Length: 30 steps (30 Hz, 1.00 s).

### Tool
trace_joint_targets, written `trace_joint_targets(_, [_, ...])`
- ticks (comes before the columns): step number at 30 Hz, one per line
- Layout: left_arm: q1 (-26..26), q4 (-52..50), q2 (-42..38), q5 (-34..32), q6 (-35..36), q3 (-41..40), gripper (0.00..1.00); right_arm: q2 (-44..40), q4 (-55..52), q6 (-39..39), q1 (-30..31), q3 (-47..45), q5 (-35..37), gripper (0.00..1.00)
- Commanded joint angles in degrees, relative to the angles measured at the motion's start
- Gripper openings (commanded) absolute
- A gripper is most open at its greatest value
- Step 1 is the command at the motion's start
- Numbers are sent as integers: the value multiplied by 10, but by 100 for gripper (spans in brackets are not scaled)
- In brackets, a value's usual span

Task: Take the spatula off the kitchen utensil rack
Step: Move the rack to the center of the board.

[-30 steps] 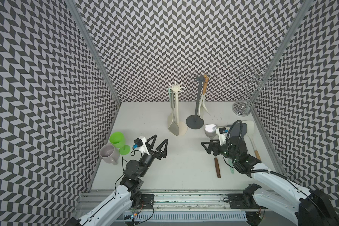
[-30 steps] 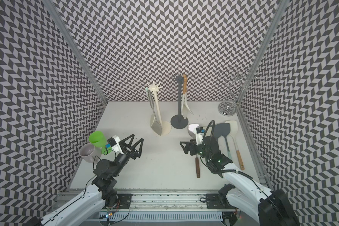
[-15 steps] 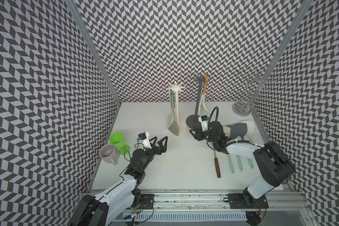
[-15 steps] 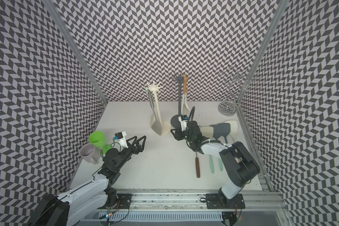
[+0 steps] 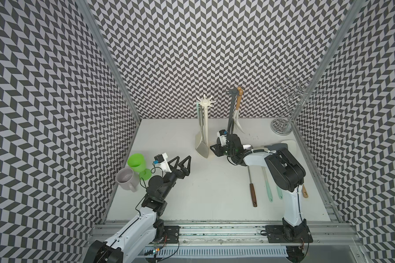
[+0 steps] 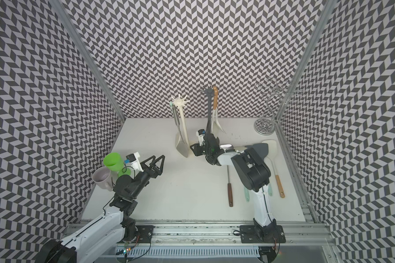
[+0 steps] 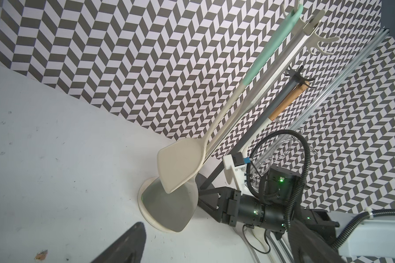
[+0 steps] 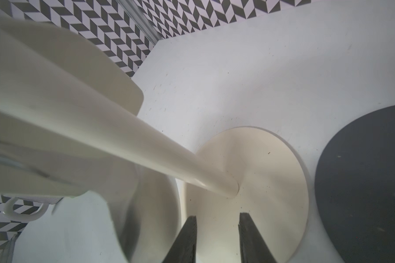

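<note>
Both top views put the two arm bases on the rail at the near edge of the table [image 5: 203,193]. From the near left, the left arm slants up toward the far right. The left gripper [image 5: 183,157] hangs in the air, fingers spread wide and empty, pointing toward the racks. Just left of it stand a pale mug [image 5: 126,178] and a green cup [image 5: 136,160], close together.

At the near right, the right arm rises from its base and folds at a high elbow. Its white forearm stretches low over the table toward the far left. A wood-handled tool [image 5: 252,195] lies on the table near the elbow.

The right gripper [image 8: 217,215] sits low beside the foot of the cream utensil rack [image 5: 206,127]. In the right wrist view its two dark fingers [image 8: 185,236] stand a little apart over the rack's round base, with nothing between them.

The spatula [image 7: 180,164], mint-handled with a cream blade, hangs from a hook at the rack's crown, blade down just above the base, left of the pole. A greyish spatula [image 7: 167,205] hangs beside it.

Right of this rack stands a dark rack [image 5: 231,113] carrying a wooden-handled utensil [image 5: 238,105]. In the far right corner is a wire stand [image 5: 283,127].
</note>
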Motion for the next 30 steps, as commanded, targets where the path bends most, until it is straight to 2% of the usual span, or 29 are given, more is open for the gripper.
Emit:
trace_joint_targets(1, [4, 7, -4, 11, -1, -9, 99, 36, 9, 4, 8, 35, -21, 29])
trace_joint_targets(18, [7, 17, -15, 16, -1, -15, 99, 183, -40, 26, 29, 228, -52, 29])
trace_joint_targets(30, [8, 2, -46, 10, -1, -19, 99, 262, -6, 99, 79, 338, -40, 30])
